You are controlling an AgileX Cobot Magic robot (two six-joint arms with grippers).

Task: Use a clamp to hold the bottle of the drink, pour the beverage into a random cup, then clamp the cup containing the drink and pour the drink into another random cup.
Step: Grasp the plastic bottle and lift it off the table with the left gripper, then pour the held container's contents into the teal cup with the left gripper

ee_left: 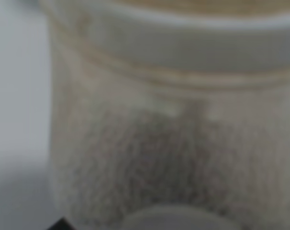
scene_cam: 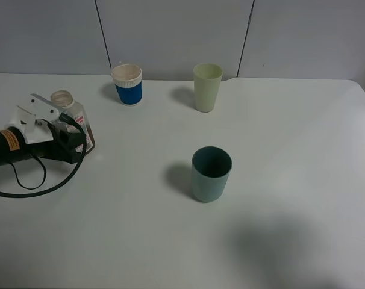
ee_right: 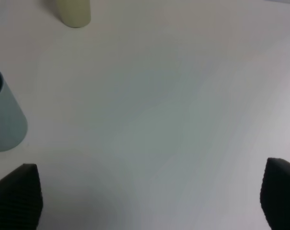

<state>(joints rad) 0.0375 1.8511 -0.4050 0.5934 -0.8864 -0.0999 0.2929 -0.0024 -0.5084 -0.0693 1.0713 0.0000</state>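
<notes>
**High view.** The uncapped bottle [scene_cam: 69, 111] stands near the left edge of the table [scene_cam: 291, 150], its lower body against the left pincer [scene_cam: 79, 137]. Whether the jaws press it cannot be told. A blue-banded paper cup [scene_cam: 127, 84] and a pale green cup [scene_cam: 207, 87] stand by the far edge, and a teal cup [scene_cam: 211, 173] near the middle, all well apart from the bottle. Their contents cannot be made out.

**Left wrist view.** The bottle [ee_left: 173, 134] fills the frame, blurred, grainy behind its wall.

**Right wrist view.** The right pincer [ee_right: 147, 199] gapes wide above the table, holding nothing, with the teal cup [ee_right: 4, 120] nearer it than the pale green cup [ee_right: 74, 12].
</notes>
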